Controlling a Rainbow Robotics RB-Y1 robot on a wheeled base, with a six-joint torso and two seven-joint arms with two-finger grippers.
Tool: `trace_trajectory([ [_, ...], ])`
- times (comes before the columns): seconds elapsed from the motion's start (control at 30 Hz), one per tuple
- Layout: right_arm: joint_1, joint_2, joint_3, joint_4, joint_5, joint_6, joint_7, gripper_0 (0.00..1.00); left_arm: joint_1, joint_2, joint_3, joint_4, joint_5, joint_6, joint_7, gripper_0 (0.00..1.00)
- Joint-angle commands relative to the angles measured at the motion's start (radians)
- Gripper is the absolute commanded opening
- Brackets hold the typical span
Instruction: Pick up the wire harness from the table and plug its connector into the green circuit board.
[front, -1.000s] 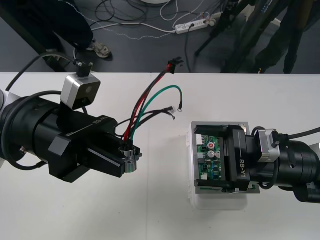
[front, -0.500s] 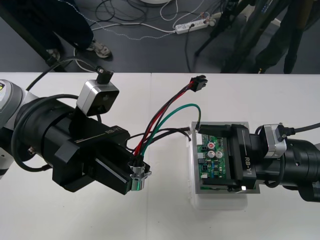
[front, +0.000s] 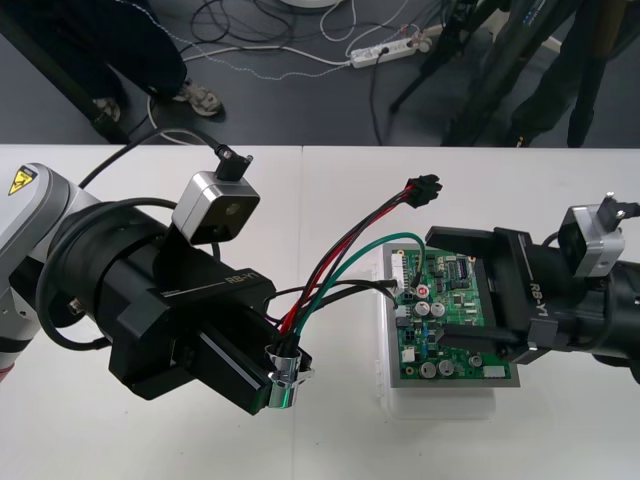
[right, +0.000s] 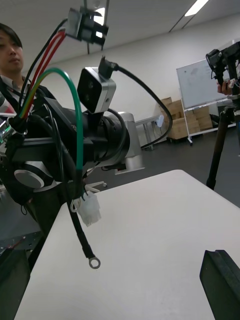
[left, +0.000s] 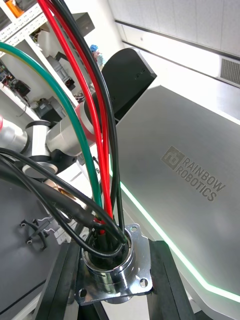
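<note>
Now the left gripper (front: 272, 378) holds the harness up by its metal socket (front: 287, 362), with its fingers tight on it. The wires (front: 335, 265) rise to the black plug (front: 422, 188). It hangs in the air near the far side of the board (front: 445, 320), not plugged in. The right gripper (front: 440, 285) hovers over the board, fingers wide. Next, I think, the plug must be caught and guided down into the board. The table (front: 150, 440) is plain and light. Cables (front: 250, 45) lie on the dark floor beyond.

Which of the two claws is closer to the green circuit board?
Right. The right gripper reaches over the green circuit board, fingers spread; the left gripper stands off its left side, shut on the metal socket.
</note>
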Motion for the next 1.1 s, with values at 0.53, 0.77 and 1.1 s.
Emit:
trace_trajectory([
  [0.53, -0.118, 0.0, -0.046, 0.115, -0.177, -0.054, -0.239, 1.0, -0.04, 0.019, -0.019, -0.008, 0.031, -0.029, 0.079, 0.0],
  [0.77, -0.16, 0.052, -0.044, 0.146, -0.192, -0.092, -0.259, 1.0, -0.04, 0.019, -0.019, -0.008, 0.033, -0.029, 0.082, 0.0],
  [1.1, -0.193, 0.067, 0.008, 0.145, -0.22, -0.177, -0.282, 1.0, -0.038, 0.017, -0.019, -0.008, 0.033, -0.029, 0.082, 0.0],
])
